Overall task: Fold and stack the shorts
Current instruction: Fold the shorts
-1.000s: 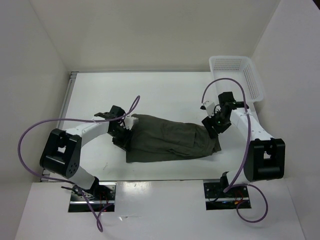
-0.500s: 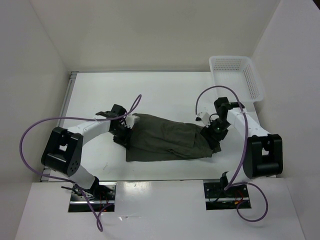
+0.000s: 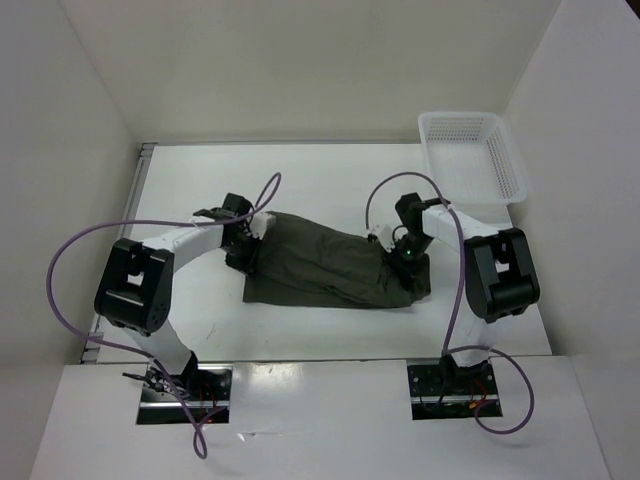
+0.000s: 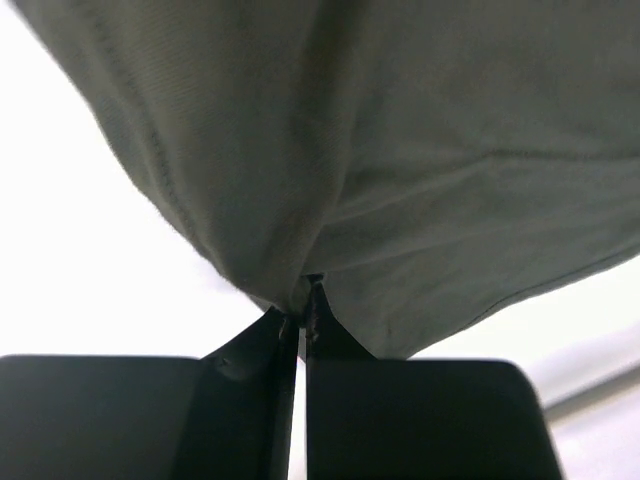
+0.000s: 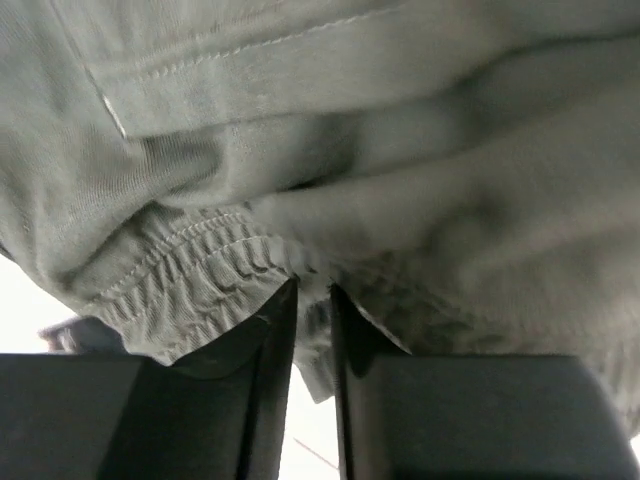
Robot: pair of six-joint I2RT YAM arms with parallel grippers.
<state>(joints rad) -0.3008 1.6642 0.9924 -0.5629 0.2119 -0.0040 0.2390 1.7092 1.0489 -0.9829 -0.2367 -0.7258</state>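
The dark olive-green shorts (image 3: 325, 265) lie stretched across the middle of the white table, wrinkled and partly doubled over. My left gripper (image 3: 248, 243) is shut on the shorts' left end; in the left wrist view the fingertips (image 4: 302, 318) pinch a fold of the fabric (image 4: 420, 150). My right gripper (image 3: 405, 255) is closing on the shorts' right end; in the right wrist view the fingers (image 5: 275, 330) are slightly apart at the gathered elastic waistband (image 5: 200, 270). Only the left end is held just above the table.
A white mesh basket (image 3: 472, 155) stands at the back right corner of the table. White walls enclose the table on the left, back and right. Purple cables loop from both arms.
The left gripper has carried the shorts' left end away from me, towards the back. The right gripper moved left, and the shorts still span about the same width. The cloth's front edge has shifted back.
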